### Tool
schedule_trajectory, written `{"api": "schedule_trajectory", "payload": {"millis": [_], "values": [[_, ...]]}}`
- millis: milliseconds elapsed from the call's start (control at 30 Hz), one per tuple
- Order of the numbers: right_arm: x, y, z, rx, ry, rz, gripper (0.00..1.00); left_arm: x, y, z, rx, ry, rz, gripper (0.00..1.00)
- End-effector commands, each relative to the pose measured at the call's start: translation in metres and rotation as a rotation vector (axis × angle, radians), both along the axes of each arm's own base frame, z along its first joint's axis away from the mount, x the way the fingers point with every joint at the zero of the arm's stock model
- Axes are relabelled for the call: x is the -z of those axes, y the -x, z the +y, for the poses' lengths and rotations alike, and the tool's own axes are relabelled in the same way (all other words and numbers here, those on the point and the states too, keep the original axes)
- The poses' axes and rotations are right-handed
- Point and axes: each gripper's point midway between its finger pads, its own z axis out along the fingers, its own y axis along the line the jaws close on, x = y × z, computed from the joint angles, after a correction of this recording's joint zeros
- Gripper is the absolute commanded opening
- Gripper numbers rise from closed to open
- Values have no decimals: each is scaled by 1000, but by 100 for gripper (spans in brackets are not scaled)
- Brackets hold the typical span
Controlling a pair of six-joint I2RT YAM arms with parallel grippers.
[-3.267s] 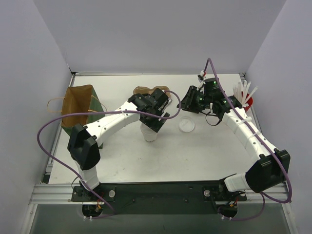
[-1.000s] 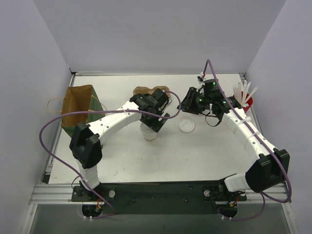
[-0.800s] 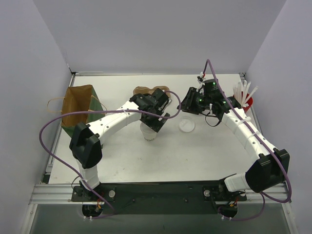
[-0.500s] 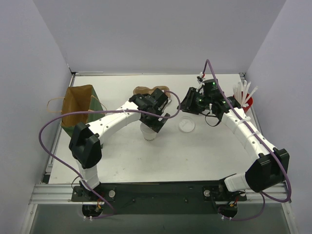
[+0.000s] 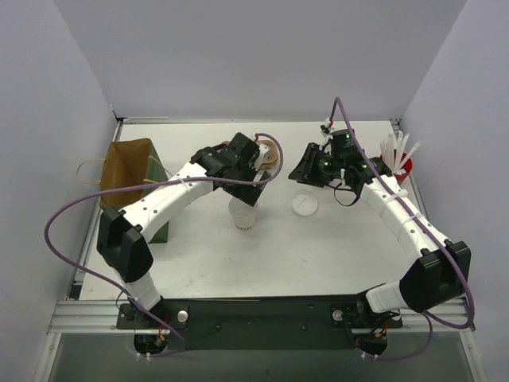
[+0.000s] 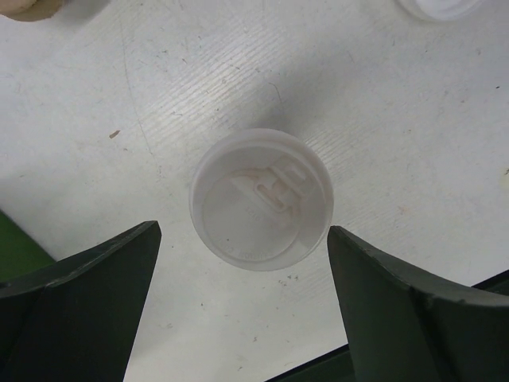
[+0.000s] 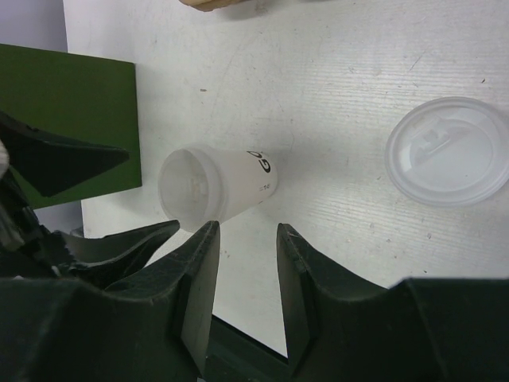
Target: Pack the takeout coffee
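As the left pincer (image 6: 242, 239) has risen, jaws wide, the lidded cup (image 6: 261, 199) stands free for packing, while the right pincer (image 7: 246, 255) hangs narrow, empty.

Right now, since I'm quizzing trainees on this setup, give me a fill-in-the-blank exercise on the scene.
1. The left gripper hangs open over a cup topped with a ____.
2. A loose lid lies on the table, nearer the ____ gripper.
3. The right gripper holds ____.
4. The sticks stand in a holder coloured ____.
Missing: lid; right; nothing; red.
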Motion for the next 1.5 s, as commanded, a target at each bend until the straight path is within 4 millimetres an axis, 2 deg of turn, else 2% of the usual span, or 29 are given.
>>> {"api": "schedule_trajectory", "payload": {"millis": [0, 133, 167, 233, 267, 300, 400, 533, 700, 767, 833, 967, 1200, 1467], "values": [[-1, 0, 1, -7, 15, -6, 31, -40, -4, -13, 14, 152, -70, 97], [2, 3, 7, -28, 27, -2, 31, -44, -8, -2, -44, 173, -81, 98], [1, 2, 7, -25, 42, -9, 31, -40, -8, 3, -82, 173, -73, 93], [8, 5, 10, -35, 91, 4, 31, -44, -10, 7, -120, 207, -83, 88], [5, 9, 19, -61, 108, -10, 31, -44, -12, 11, -144, 227, -76, 82], [8, 9, 19, -56, 138, -10, 31, -42, -12, 13, -179, 254, -70, 71], [14, 15, 34, -90, 164, 3, 31, -42, -16, 19, -238, 300, -68, 55], [23, 18, 53, -125, 183, 20, 30, -30, -13, 20, -265, 332, -38, 50], [24, 26, 72, -170, 216, 10, 26, -27, -12, 19, -276, 353, -31, 47], [29, 27, 73, -173, 251, 13, 26, -27, -11, 16, -263, 367, -22, 47], [31, 24, 78, -183, 270, 12, 27, -28, -10, 16, -252, 368, -25, 54], [31, 19, 81, -192, 281, 7, 26, -30, -3, 16, -183, 365, -33, 60], [43, 19, 91, -209, 284, 44, 26, -14, 0, 21, -196, 322, 3, 56], [52, 31, 98, -225, 290, 63, 26, -7, -1, 22, -264, 347, 2, 53]]}}
